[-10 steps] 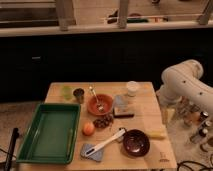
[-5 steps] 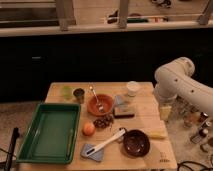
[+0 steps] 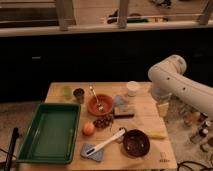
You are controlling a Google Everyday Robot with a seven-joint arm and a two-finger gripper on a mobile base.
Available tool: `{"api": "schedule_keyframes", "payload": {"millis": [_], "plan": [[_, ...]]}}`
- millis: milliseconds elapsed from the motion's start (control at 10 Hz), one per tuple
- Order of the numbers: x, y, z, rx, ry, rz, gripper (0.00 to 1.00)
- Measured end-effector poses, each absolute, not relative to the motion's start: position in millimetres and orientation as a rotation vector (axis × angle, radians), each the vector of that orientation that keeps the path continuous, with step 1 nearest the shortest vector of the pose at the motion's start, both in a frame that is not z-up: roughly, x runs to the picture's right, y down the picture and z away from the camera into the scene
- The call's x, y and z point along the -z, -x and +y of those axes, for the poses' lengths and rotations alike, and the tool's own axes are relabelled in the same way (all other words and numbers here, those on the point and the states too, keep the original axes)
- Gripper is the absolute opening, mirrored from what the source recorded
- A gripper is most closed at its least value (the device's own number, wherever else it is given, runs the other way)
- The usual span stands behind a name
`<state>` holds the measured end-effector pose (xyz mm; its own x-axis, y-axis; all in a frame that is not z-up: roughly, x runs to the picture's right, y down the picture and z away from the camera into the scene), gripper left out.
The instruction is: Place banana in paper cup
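The gripper is held beyond and right of the dark bowl; its state cannot be told. The banana lies ungrasped just right of the bowl, its long axis left-to-right. The approach is judged in hand, with descent and grasp across that axis next. The paper cup stands well behind the bowl.

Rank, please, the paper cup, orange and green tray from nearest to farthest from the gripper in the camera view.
1. Paper cup: back of the table, close beside the gripper at the right edge.
2. Orange: mid-table.
3. Green tray: far left.
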<state>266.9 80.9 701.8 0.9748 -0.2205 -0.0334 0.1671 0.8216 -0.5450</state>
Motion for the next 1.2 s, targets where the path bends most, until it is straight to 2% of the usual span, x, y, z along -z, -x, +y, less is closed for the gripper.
{"api": "schedule_keyframes", "payload": {"millis": [500, 1200], "plan": [[-677.2, -282.9, 122.7, 0.089, 0.621, 0.098, 0.80], [-686.4, -279.5, 162.5, 0.039, 0.592, 0.017, 0.80]]}}
